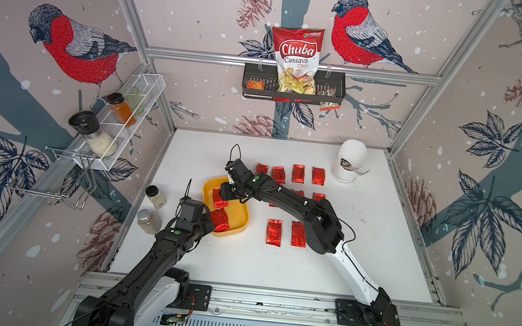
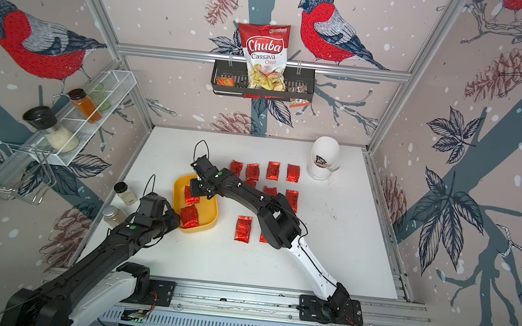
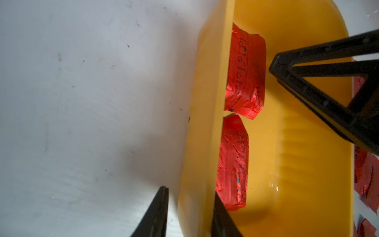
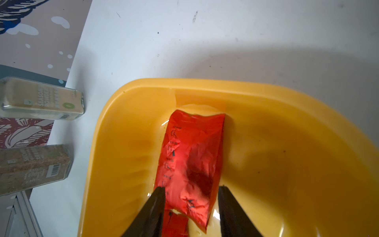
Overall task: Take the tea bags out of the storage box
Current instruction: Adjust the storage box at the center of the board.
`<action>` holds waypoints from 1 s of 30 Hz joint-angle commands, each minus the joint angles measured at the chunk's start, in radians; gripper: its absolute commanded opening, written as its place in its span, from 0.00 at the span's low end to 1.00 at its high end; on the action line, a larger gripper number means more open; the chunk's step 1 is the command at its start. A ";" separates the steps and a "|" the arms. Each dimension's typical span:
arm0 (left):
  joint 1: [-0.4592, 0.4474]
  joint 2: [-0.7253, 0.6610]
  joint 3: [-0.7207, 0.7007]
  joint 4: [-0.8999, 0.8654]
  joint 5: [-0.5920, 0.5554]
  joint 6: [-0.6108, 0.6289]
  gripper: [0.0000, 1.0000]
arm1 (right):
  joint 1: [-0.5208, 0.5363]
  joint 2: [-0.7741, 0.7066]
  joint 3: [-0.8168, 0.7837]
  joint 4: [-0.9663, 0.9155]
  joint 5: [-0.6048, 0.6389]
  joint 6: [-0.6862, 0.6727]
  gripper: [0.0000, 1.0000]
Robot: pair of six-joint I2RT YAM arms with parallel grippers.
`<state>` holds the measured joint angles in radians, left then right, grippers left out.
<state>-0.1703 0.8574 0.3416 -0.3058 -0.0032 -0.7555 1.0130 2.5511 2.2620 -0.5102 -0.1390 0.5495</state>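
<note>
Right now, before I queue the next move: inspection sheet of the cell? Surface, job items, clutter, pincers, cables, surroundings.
Surface: white tabletop, faint dark specks.
Job's things: mustard-yellow plastic tub holds two red foil sachets; the others lie in rows on the table to its right, some hidden by the right arm.
Clutter: two glass spice jars left of the tub; white rounded canister at the far right.
Grippers: left pincer open, straddling the tub wall; right pincer open around one sachet in the tub, no squeeze seen.
Cables: black cable loops at both wrists, snagging nothing.
Surroundings: black slotted wall basket with a red-and-white chips bag; white wire rack with jars on the left wall.
</note>
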 commanded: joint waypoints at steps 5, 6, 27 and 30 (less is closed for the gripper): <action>-0.003 -0.118 0.043 -0.070 -0.055 -0.036 0.39 | -0.005 0.025 0.003 -0.007 0.020 -0.010 0.46; -0.003 -0.134 0.057 -0.079 -0.055 -0.038 0.39 | -0.007 0.029 0.005 -0.005 0.015 -0.007 0.45; -0.003 -0.165 0.134 -0.115 -0.034 -0.023 0.40 | -0.012 0.086 0.034 0.028 -0.063 0.032 0.10; -0.003 -0.169 0.129 -0.118 -0.035 -0.022 0.40 | -0.013 0.081 0.032 0.035 -0.070 0.036 0.03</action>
<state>-0.1722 0.6926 0.4751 -0.4126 -0.0299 -0.7845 0.9985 2.6282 2.2978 -0.4496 -0.1837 0.5758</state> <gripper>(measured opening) 0.400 0.049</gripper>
